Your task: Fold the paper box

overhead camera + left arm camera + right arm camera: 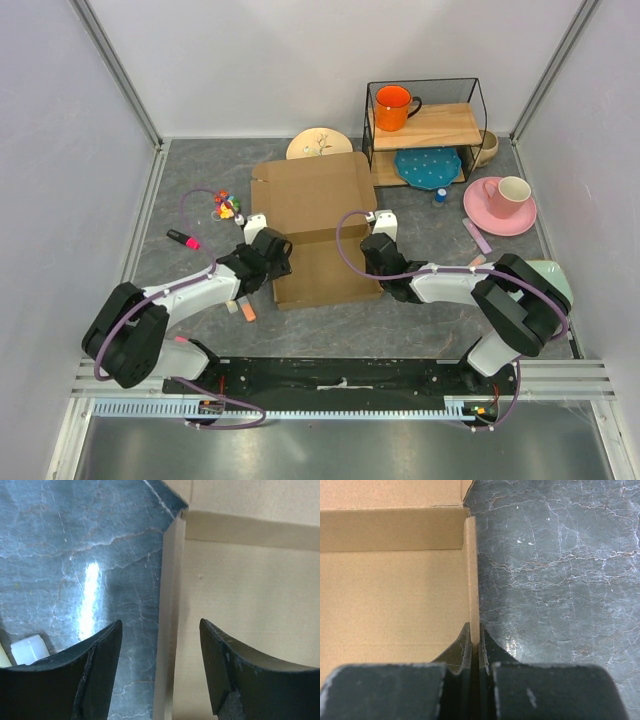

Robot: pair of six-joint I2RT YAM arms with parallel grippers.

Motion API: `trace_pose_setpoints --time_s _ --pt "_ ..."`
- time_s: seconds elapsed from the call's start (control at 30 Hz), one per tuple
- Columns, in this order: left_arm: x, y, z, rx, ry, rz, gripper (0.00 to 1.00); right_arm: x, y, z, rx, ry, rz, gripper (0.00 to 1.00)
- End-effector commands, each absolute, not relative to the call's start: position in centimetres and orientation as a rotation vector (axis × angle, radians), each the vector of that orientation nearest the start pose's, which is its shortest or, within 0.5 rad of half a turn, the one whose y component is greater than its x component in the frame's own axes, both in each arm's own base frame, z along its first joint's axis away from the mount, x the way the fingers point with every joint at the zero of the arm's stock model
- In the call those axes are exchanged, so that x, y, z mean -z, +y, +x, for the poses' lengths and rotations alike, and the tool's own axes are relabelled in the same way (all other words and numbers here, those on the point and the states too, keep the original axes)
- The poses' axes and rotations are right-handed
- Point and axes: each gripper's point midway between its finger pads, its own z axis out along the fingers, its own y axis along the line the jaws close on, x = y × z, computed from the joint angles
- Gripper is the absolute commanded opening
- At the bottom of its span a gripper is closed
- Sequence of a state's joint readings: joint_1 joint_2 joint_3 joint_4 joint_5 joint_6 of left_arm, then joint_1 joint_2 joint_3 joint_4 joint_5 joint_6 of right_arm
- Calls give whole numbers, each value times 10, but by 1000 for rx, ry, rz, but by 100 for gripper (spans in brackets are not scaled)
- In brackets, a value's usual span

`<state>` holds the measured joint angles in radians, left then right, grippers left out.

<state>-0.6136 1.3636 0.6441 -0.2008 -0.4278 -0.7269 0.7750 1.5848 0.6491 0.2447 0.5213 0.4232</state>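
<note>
A robotics lab test cell: plain white panel walls [60,150] held in aluminium framing [118,70] box in a grey marbled table [200,165], and a left arm [190,290] and right arm [450,280] are bolted to a black rail [340,375] at its near edge. The wire shelf [440,125], orange mug [393,107], pink cup [512,192] and paper box [310,200] sit as laid-out props

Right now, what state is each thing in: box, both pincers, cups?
paper box, half folded, lid lying open, side walls standing.
left pincer, open astride the left wall.
right pincer, shut on the right wall.
orange mug, upright on the shelf.
pink cup, upright on its saucer.
</note>
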Motion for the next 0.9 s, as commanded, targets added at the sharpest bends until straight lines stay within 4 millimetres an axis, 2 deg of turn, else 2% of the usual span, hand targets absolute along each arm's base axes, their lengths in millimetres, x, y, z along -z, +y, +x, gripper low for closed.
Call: trace_pose_setpoints --time_s 0.0,0.1,0.23,0.3,0.37,0.4,0.47,0.63,0.7,0.73,0.83,0.87 --pt "-36 -151 266 142 2383 -324 70 -26 200 309 -55 2188 -109 0" --pt "-29 -158 254 139 2410 -293 62 -27 200 310 -55 2185 -108 0" --pt "-16 -156 241 94 2438 -289 46 -28 200 310 -53 2184 -107 0" --pt "-13 -154 237 87 2445 -300 44 -29 200 310 -52 2184 -107 0" --pt "-11 -151 236 71 2442 -310 31 -28 200 309 -49 2187 -110 0" --pt "-10 -150 235 64 2443 -310 17 -27 200 309 -45 2188 -114 0" --pt "-9 -148 236 48 2439 -310 2 -29 200 309 -45 2185 -114 0" --pt "-10 -143 238 10 2423 -299 2 -38 200 309 -37 2179 -105 1" --pt "-11 -141 240 -19 2417 -294 2 -46 198 312 -16 2176 -84 14" --pt "-11 -141 240 -29 2417 -286 2 -55 198 313 -22 2163 -67 31" --pt "-12 -140 241 -49 2413 -280 2 -77 199 320 -27 2124 -40 49" --pt "-12 -139 241 -52 2414 -281 2 -88 201 325 -31 2107 -38 51"
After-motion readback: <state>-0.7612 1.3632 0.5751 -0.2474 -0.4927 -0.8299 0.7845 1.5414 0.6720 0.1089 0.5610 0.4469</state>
